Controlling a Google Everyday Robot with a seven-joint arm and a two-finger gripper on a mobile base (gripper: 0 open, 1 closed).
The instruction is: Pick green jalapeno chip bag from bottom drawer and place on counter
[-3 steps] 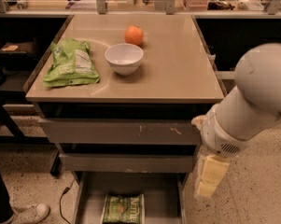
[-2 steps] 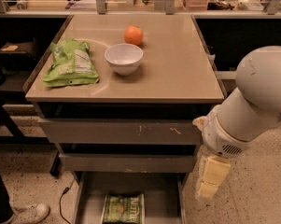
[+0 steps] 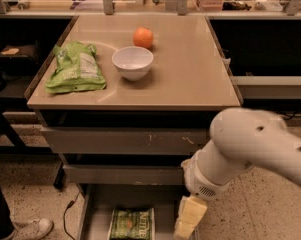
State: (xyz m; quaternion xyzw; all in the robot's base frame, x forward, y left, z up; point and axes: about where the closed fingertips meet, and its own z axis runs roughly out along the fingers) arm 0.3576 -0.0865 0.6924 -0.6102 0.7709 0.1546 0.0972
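Note:
The green jalapeno chip bag [image 3: 131,224] lies flat on the floor of the open bottom drawer [image 3: 96,219], at the lower edge of the view. My gripper [image 3: 189,218] hangs from the white arm [image 3: 240,149] just to the right of the bag, low over the drawer's right side. It is apart from the bag. The beige counter [image 3: 185,74] tops the grey cabinet above the drawers.
On the counter lie a lime-green bag [image 3: 75,69] at the left, a white bowl [image 3: 132,62] in the middle and an orange [image 3: 143,37] behind it. The two upper drawers [image 3: 125,141] are pushed in. A person's shoe [image 3: 32,229] and a cable [image 3: 67,209] are on the floor at the left.
My arm and gripper have moved left and down, from beside the cabinet's right side to over the right part of the open bottom drawer. Nothing else has moved.

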